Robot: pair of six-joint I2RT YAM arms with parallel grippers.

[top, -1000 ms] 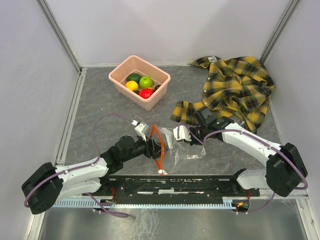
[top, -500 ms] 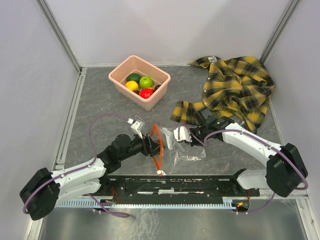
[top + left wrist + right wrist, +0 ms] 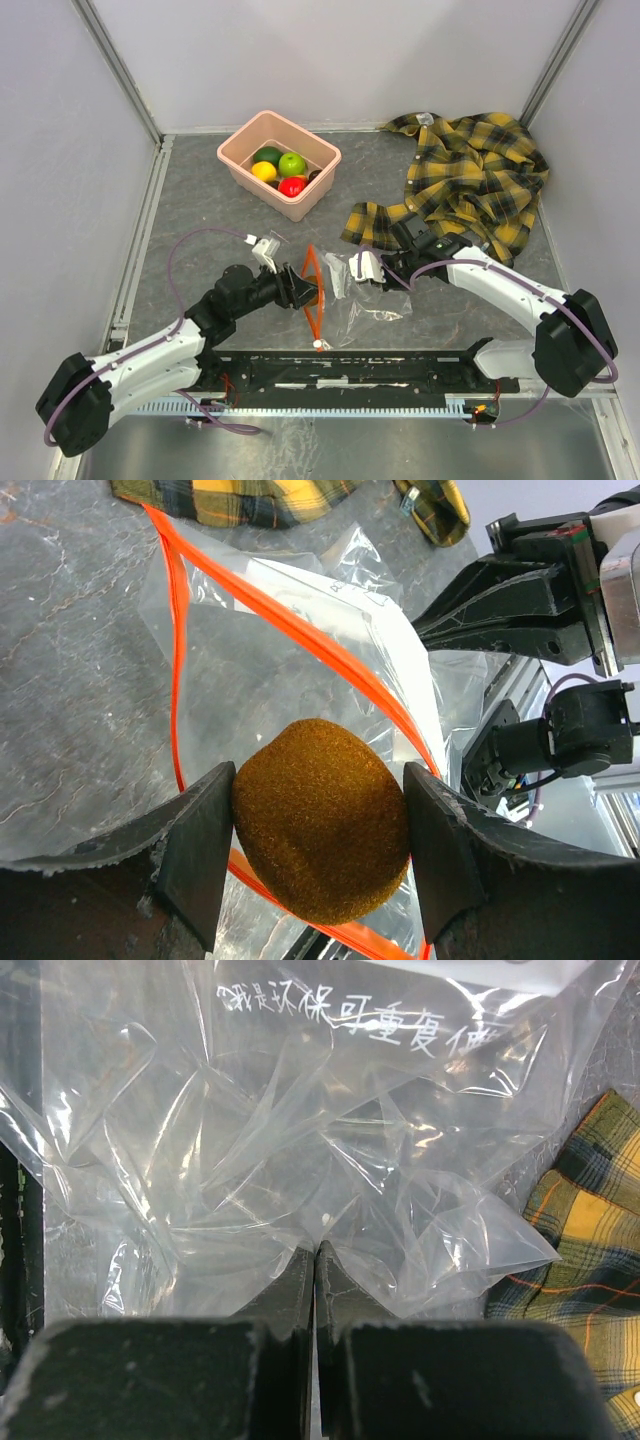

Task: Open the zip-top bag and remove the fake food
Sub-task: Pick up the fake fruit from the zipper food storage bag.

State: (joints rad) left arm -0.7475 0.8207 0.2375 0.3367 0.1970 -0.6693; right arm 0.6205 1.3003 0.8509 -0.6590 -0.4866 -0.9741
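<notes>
Left wrist view: left end effector [image 3: 318, 855] pinches a brown fruit [image 3: 320, 820] over the bag [image 3: 290, 660]. The right end effector [image 3: 315, 1265] clamps the bag.

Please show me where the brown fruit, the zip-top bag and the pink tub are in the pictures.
brown fruit [image 3: 320, 832]: left wrist view, middle of its fuzzy skin.
zip-top bag [image 3: 280, 1130]: right wrist view, crumpled clear film.
pink tub [image 3: 258, 188]: top view, near outer wall.
</notes>
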